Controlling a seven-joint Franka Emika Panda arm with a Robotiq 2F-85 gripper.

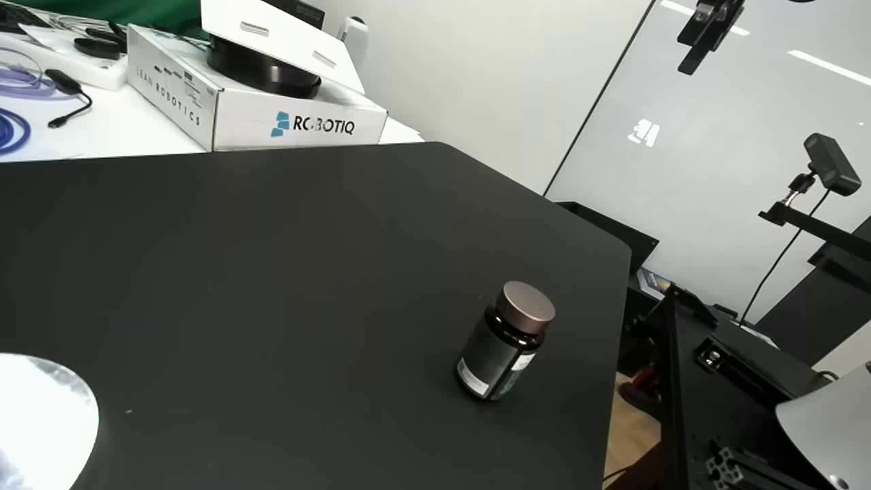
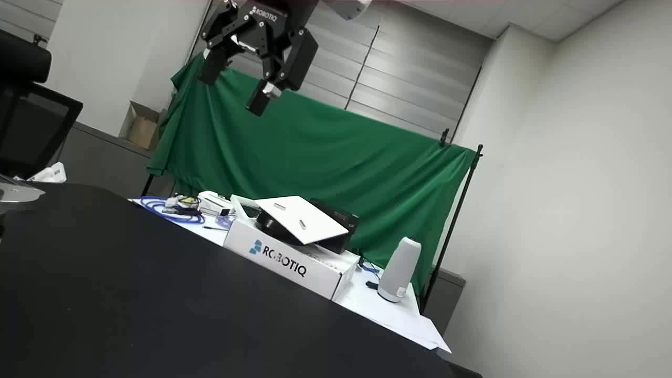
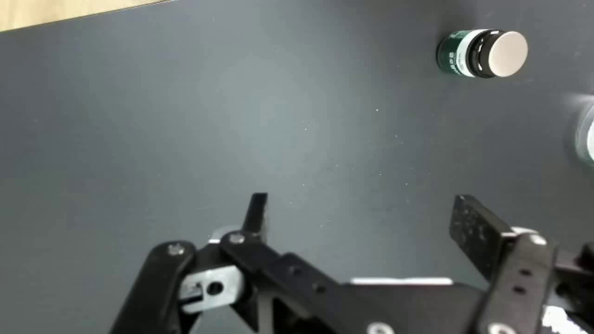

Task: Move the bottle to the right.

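Bottle [image 1: 500,347] upright, capped, on the matte black table [image 1: 306,272] before me, near its edge, gripper [image 3: 359,204] raised well clear, fingers [image 3: 478,236] spread wide, Robotiq carton [image 2: 286,262] on the white bench [image 2: 378,307] beyond, green drape [image 2: 325,142] hung behind, pale wall [image 2: 588,210] alongside.

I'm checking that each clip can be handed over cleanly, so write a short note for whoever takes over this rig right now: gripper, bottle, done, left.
Gripper: open, above the table, nothing between its fingers.
Bottle: upright on the table, cap on, clear of the gripper; toward the upper right in the wrist view.
Done: no grasp is in place; these pictures cannot settle whether the bottle already stands at its goal.
Left: if it does not, probably line up over the bottle, lower, grip it, shift it right and release.
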